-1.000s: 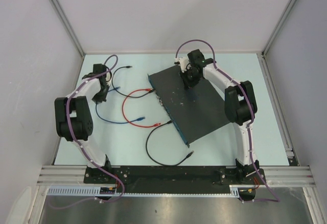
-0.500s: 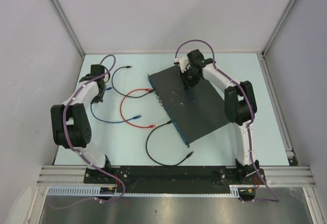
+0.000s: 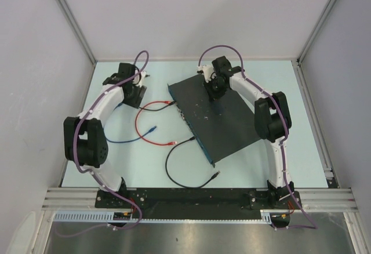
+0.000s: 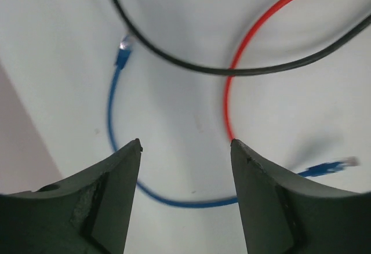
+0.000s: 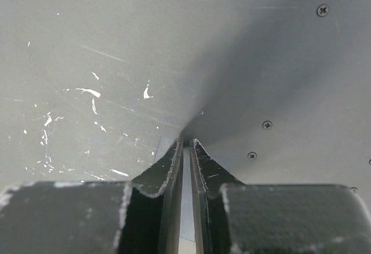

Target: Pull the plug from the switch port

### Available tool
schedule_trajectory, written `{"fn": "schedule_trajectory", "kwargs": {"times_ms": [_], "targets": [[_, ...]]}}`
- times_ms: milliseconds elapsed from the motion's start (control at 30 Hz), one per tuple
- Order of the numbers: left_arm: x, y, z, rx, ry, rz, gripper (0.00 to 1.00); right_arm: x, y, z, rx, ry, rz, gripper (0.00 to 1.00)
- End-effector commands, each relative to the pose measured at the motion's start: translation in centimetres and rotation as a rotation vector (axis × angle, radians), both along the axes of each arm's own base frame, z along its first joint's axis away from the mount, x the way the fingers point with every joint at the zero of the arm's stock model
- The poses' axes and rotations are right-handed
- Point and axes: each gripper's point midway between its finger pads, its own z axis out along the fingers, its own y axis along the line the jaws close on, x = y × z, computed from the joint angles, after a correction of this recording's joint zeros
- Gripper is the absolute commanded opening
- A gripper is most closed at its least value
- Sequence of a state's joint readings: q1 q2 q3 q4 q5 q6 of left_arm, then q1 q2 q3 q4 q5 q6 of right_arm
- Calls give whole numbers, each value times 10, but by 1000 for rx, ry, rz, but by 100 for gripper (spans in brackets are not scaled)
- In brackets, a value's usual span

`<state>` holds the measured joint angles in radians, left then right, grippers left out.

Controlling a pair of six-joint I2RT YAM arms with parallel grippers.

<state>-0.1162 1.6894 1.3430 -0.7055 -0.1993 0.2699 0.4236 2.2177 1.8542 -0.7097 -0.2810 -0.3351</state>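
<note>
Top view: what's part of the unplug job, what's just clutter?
Job: switch; red cable, black cable, each ending at its socket edge; left gripper, jaws open; right gripper, jaws shut, atop the switch.
Lying about: blue cable, both ends free.

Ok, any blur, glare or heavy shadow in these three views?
Top external: even light, sharp, faint shadows only. Left wrist: table washed pale, blue plug at right soft. Right wrist: dark shadow fans from the shut right claw across the switch; scratches crisp.

Black switch (image 3: 226,120) speckled pale; red cable (image 4: 226,103), blue cable (image 4: 109,112), black cable (image 4: 203,68), pale table (image 3: 249,161)
</note>
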Motion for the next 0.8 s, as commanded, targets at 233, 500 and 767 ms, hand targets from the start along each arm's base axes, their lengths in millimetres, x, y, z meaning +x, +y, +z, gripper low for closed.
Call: {"fn": "schedule_trajectory", "kwargs": {"times_ms": [233,500,767], "targets": [[9,-43,-68,-242,128,100,57,-39,5,-90,-93,159,74,15],[8,-45,-90,-239,170,103,50,-39,4,-89,-94,158,73,15],[-13,-28,-102,-159,205,131,38,-40,5,-90,-96,159,74,15]]}}
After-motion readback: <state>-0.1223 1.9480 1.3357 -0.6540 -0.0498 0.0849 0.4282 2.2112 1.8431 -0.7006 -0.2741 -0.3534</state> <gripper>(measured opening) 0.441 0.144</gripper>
